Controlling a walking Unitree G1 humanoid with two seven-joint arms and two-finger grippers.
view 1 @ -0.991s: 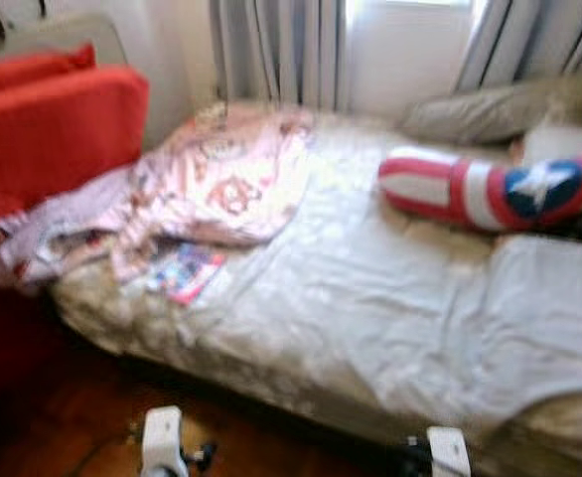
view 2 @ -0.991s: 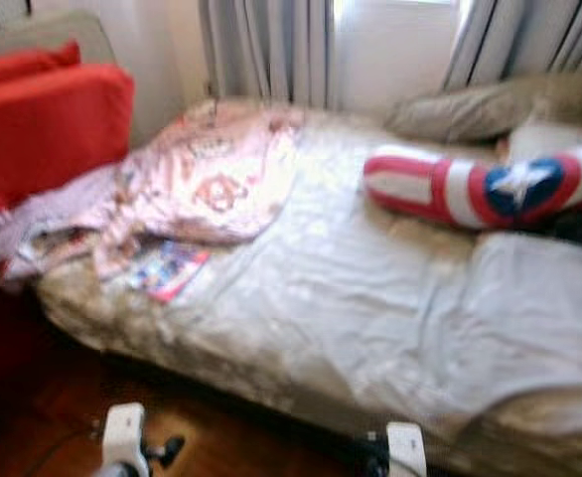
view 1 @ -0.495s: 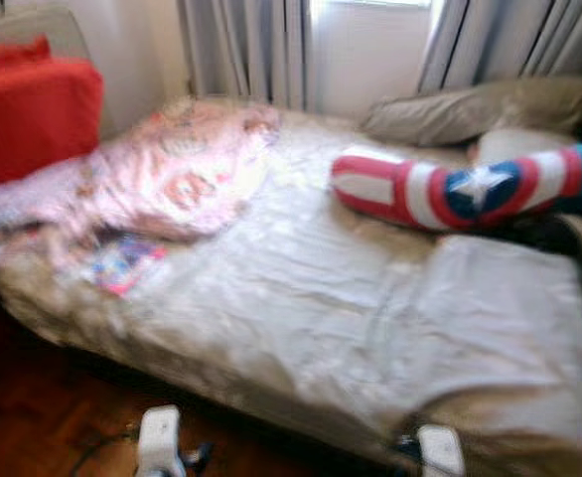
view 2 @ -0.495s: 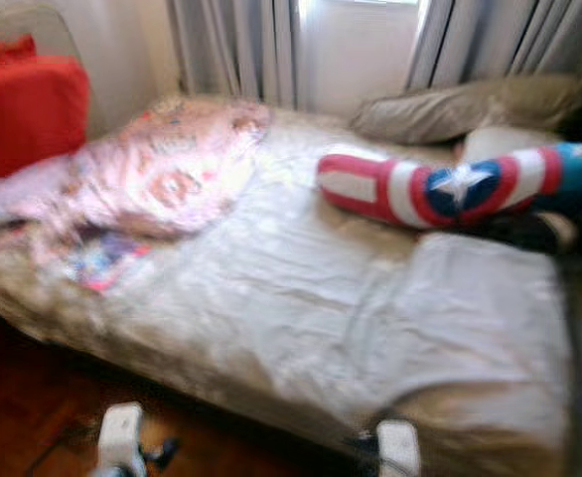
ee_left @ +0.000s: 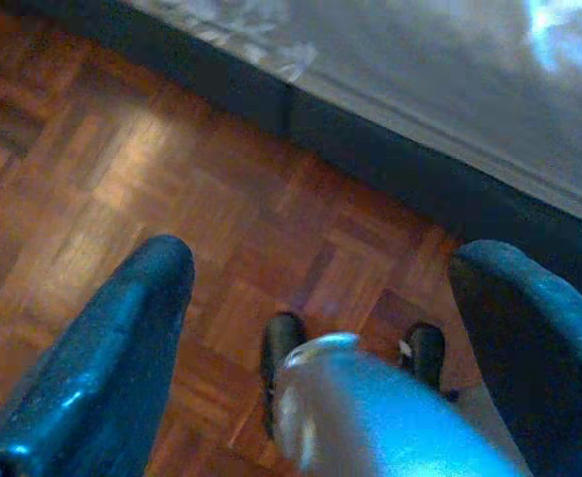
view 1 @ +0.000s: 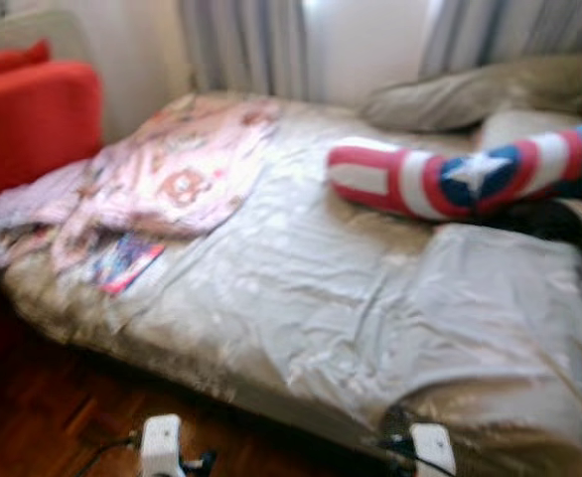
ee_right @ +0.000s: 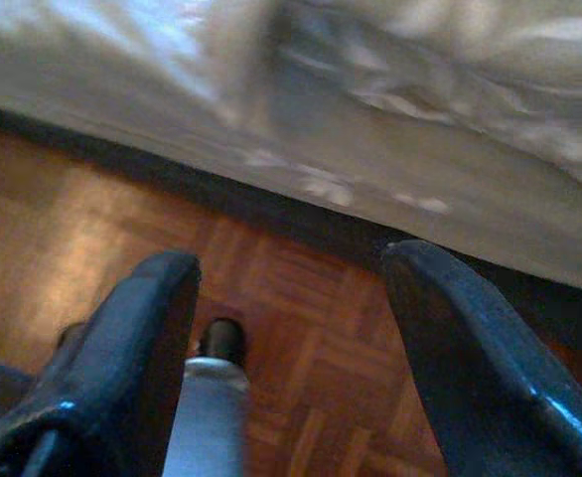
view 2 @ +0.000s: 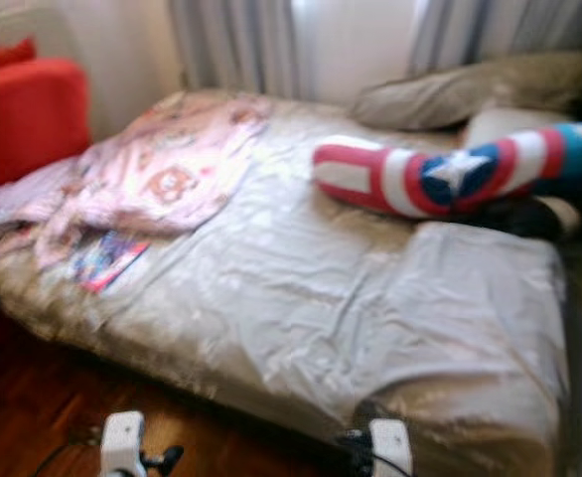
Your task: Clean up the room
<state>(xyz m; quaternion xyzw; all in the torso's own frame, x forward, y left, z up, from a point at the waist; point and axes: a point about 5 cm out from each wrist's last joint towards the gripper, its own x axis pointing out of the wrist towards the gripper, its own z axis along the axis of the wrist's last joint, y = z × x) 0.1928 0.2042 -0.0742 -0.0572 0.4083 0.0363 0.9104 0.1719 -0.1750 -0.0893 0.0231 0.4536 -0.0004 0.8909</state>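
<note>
Bedding is where the mess lies: a pink patterned blanket point(view 1: 187, 164) is heaped in a crumple at the far left corner of the bed point(view 1: 301, 298), spilling over its edge toward the red armchair point(view 1: 33, 119). A small colourful booklet point(view 1: 122, 263) lies flat on the sheet just beside the blanket's near edge. A long red, white and blue star cushion point(view 1: 450, 179) lies across the right side, in front of the grey pillow point(view 1: 470, 94) by the curtains point(view 1: 246, 45).

From where I stand the blanket looks soft, light and floppy; it would sag and trail, so I'd pinch it at a thick fold or a corner rather than a flat patch. The booklet seems thin and may be slippery on the sheet, best taken by an edge. The cushion looks plump and squashy, easiest gripped at its narrower end.

Both arms hang low at the bedside over the parquet floor point(ee_left: 122, 179). The left claw point(ee_left: 321, 288) is spread wide and holds nothing; the right claw point(ee_right: 291, 298) is likewise wide, empty, touching nothing.
</note>
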